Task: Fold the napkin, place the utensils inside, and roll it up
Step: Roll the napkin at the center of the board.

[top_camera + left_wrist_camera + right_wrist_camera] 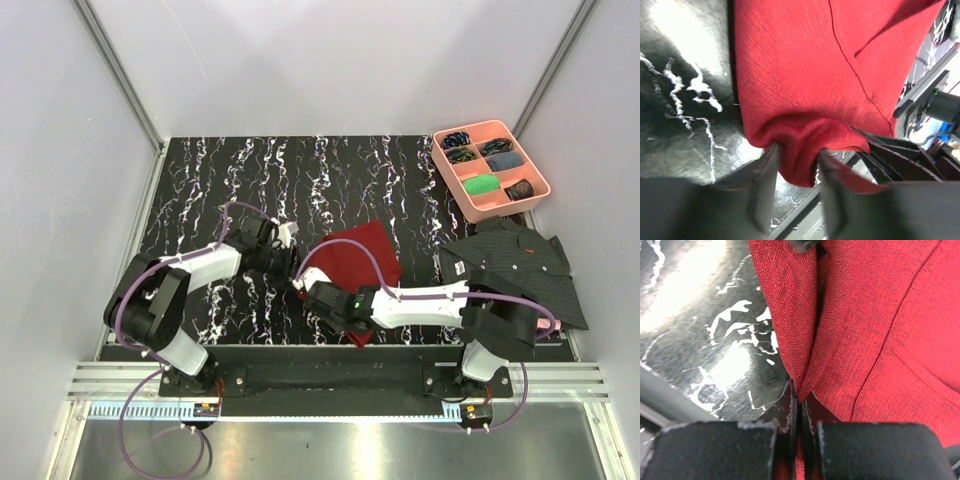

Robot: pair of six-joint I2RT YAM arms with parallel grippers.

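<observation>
On the table (200,180) the napkin (365,255) lies centrally, the shirt (515,262) to its right, the tray (505,207) behind the shirt.

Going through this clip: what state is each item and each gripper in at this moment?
napkin: on the table, layers doubled over, one edge bunched up at the grippers
right gripper: shut on the napkin's edge
left gripper: jaws apart, a napkin fold between them
striped shirt: folded up, untouched
pink tray: upright, compartments filled
utensils: not visible

White arms (425,300), purple cables (350,241) — left hand (797,190), right hand (799,415) both dark.
</observation>
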